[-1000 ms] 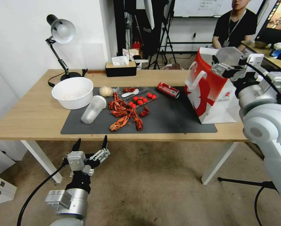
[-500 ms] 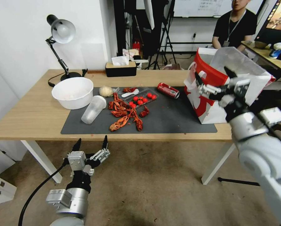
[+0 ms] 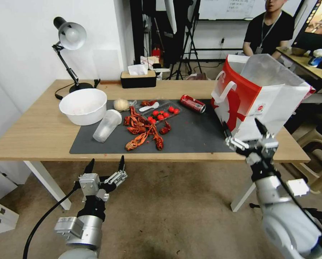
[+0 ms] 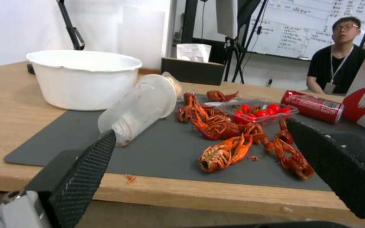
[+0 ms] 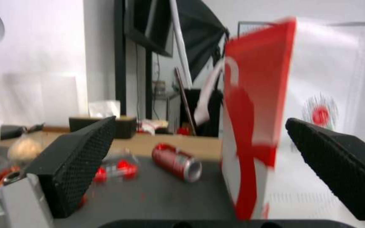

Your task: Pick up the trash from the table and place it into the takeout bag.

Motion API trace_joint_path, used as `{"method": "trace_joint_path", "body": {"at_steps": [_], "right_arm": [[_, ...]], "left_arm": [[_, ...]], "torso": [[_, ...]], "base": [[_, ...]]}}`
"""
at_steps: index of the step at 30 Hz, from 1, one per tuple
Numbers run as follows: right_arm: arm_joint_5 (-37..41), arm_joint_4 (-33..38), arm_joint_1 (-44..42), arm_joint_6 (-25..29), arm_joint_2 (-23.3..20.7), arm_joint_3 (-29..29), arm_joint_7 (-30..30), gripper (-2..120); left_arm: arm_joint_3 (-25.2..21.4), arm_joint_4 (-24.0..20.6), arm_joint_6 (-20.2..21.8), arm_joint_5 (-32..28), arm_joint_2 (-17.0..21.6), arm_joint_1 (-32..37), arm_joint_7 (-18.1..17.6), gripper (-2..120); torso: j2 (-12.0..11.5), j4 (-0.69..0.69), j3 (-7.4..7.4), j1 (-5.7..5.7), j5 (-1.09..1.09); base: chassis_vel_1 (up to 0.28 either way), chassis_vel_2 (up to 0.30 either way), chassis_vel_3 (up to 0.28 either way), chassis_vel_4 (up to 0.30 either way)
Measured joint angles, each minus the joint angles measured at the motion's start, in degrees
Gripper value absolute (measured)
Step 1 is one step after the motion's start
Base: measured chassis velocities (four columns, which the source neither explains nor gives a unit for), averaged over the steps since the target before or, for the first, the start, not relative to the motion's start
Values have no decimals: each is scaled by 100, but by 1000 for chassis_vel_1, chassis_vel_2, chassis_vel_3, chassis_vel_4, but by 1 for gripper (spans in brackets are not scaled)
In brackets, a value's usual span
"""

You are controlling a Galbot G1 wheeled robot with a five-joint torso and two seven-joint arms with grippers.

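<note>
On the table (image 3: 35, 133), a dark grey mat (image 3: 196, 136) carries the trash: red crayfish shells (image 3: 143, 129) (image 4: 229, 139), a clear plastic cup (image 3: 107, 125) (image 4: 138, 107) on its side and a red drink can (image 3: 192, 103) (image 5: 176, 161) lying down, with a white round bowl at the mat's back left corner. At the mat's right end the takeout bag (image 3: 261, 97) (image 5: 258, 126) stands upright with its mouth open. My right gripper (image 3: 240, 123) is open and empty, just in front of the bag at the table's front edge. Open too, my left gripper (image 3: 107, 159) hovers in front of the front edge, facing the shells.
A clear tray of cherry tomatoes (image 3: 164, 111) and a wrapped bun (image 3: 121, 104) lie behind the shells. A desk lamp (image 3: 69, 36) and a tissue box (image 3: 138, 79) stand at the back edge. A white table leg (image 3: 247, 190) is beside my right arm.
My right arm has come down from above the bag's mouth to the table's front edge in front of the bag. The left arm has stayed put.
</note>
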Motion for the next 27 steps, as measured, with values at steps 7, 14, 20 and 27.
{"method": "trace_joint_path", "body": {"at_steps": [7, 14, 20, 27], "right_arm": [[-137, -10, -361, 52, 273, -136, 38, 100], [-211, -88, -548, 64, 451, -299, 43, 100], [-225, -137, -653, 45, 543, -426, 62, 100], [-268, -140, -799, 0, 565, -512, 173, 100]], "left_arm": [[-53, -39, -28, -38, 8, 23, -2, 100], [-51, -46, -49, -45, -1, 62, -15, 100], [-116, -46, -46, -64, 76, 39, -26, 100], [-118, -37, -46, -78, 55, 19, -26, 100]], "torso": [[0, 1, 0, 1, 0], [-1, 1, 0, 1, 0], [-1, 1, 1, 1, 0], [0, 1, 1, 1, 1]], "base": [[0, 0, 0, 0], [0, 0, 0, 0], [0, 0, 0, 0], [0, 0, 0, 0]]}}
